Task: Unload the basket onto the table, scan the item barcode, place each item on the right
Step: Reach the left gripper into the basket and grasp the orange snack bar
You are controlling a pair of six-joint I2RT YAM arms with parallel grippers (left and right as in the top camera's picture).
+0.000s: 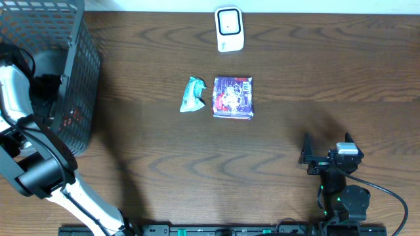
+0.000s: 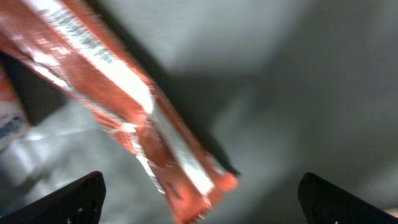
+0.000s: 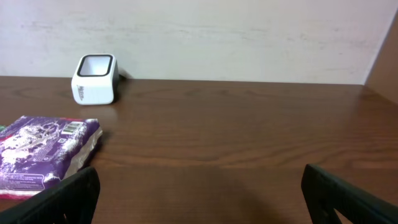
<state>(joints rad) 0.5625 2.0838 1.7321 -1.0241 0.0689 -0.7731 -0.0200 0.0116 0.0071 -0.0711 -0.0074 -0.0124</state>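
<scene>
Overhead, basket: a dark wire basket [image 1: 79, 39] fills the upper left of the frame. The left arm [image 1: 13, 92] reaches down into it, with its gripping end hidden behind the mesh.
Overhead, worktop: on the brown worktop [image 1: 315, 59] a white scanner [image 1: 230, 29] stands at top centre. Below it, mid-frame, a teal packet [image 1: 193, 95] lies just beside a purple packet [image 1: 233, 97].
Overhead, right side: the right gripper [image 1: 327, 143] sits at the lower right, well apart from both packets. Its jaws are apart and hold nothing.
Left wrist, item: an orange-red packet [image 2: 124, 106] runs on a slant from the upper left to the lower centre, lying on the grey floor of the basket. The view is blurred, but a barcode can be made out on the packet's white strip. A white-and-orange thing [image 2: 7, 121] shows at the left edge.
Left wrist, jaws: the left gripper [image 2: 202, 196] has its jaws wide apart, with the tips in the two lower corners. The packet's lower end lies between them and is not clamped.
Right wrist: the scanner sits at the upper left and the purple packet at the lower left. The jaws are apart, with bare worktop between the tips.
Handling: the orange-red packet is probably the item to scan. It looks like a light, soft film wrapper, glossy and so likely slippery, and long enough to droop.
Where to hold: take it across its narrow width near the middle and close gently, keeping the printed face clear of the jaws.
</scene>
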